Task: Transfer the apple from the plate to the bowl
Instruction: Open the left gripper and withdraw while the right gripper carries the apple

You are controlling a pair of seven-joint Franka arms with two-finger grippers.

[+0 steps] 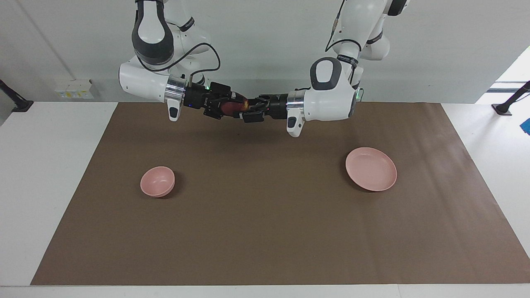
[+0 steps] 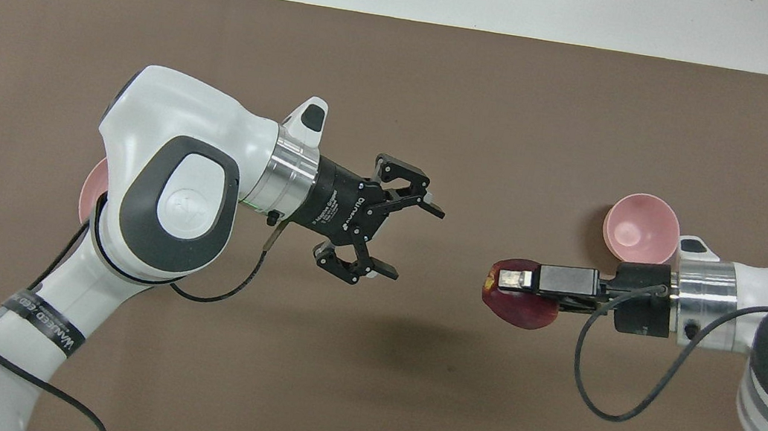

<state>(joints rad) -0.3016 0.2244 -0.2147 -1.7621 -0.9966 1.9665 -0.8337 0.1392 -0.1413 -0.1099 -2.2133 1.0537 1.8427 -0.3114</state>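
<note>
the apple (image 2: 518, 303) is off the plate (image 1: 371, 169) and in the air, pinched between the fingers of the right gripper (image 2: 507, 278), over bare mat and short of the bowl (image 2: 642, 225). the grip takes the apple with one finger above it and one below. the left gripper (image 2: 392, 235) is spread wide and holds nothing, over the mat well apart from the bowl, toward the plate's end.

risks noted:
- a round, smooth fruit held high may roll or slip out during a fast swing toward the bowl.
- the bowl is small and deep; release off-centre could strike the rim and tip it or bounce the apple out.
- release from height may do the same; lower first.
- the left arm's open fingers lie near the travel path only if the right arm swings away from the bowl.
</note>
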